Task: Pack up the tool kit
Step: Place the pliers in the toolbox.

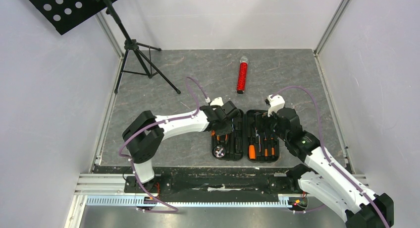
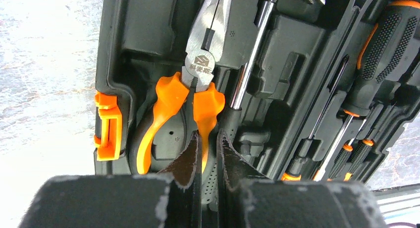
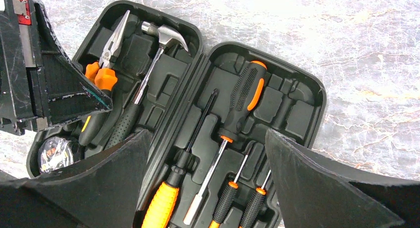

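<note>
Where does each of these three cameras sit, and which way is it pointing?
Top external: above and behind the robot, looking down at the table; left arm and right arm show, bases nearest.
Left wrist: on the left arm, looking along the left gripper, shut on the pliers in the case.
Right wrist: on the right arm, looking down past the open right gripper at the screwdrivers.
Shared: all three see the case; both wrist views show the pliers.

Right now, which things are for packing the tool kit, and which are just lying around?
For the job: tool case, pliers, hammer, screwdrivers.
Just lying about: red tube, tripod stand.
</note>
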